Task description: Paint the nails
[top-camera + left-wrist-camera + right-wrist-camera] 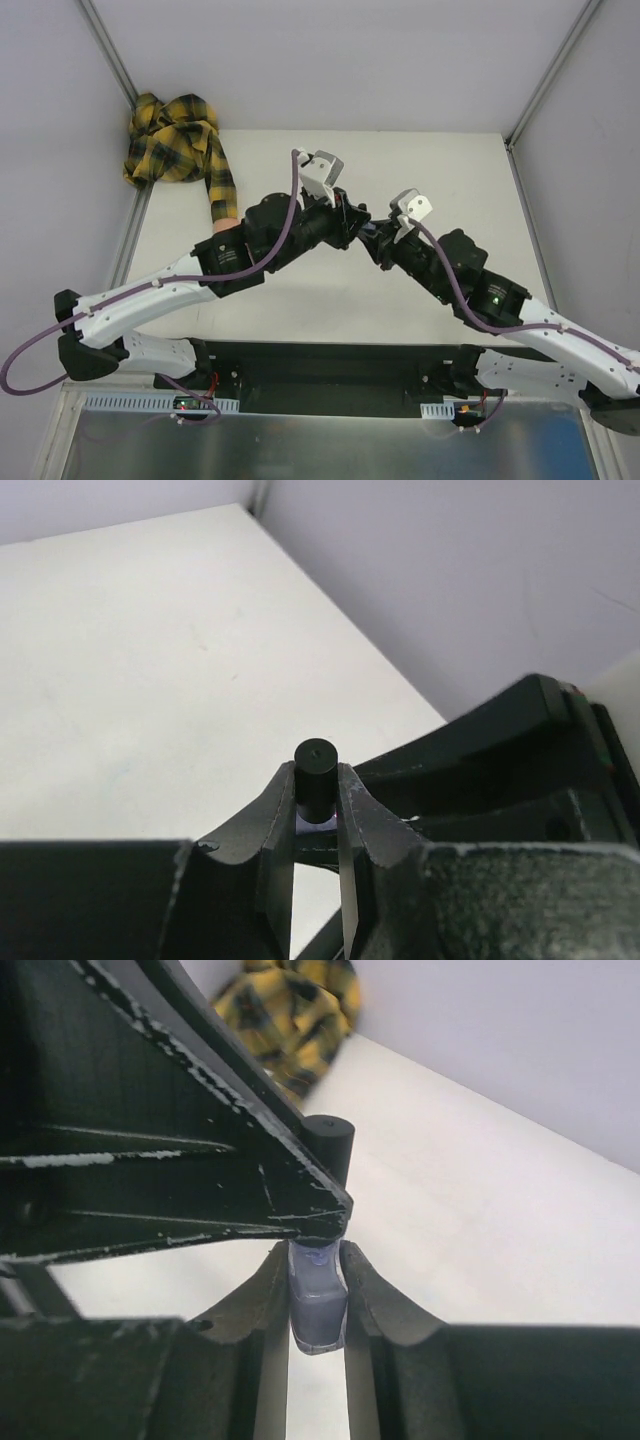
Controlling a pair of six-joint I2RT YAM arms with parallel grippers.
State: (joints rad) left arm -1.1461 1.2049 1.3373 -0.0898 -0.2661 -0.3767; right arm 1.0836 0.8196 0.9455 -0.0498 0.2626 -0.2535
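One plaid sleeve [172, 140] well left of the purple bottle [318, 1312], nails out of sight where the sleeve's end passes under the left arm [190, 275], left gripper [315, 790] pinching the bottle's black cap [315, 762], right gripper [316, 1260] clamped on its body, contents unclear.

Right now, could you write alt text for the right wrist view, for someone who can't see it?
The right gripper pinches a small purple bottle, while the left gripper reaches in from the upper left and grips its black cap. Behind lie a white table and a blurred yellow-black plaid sleeve.
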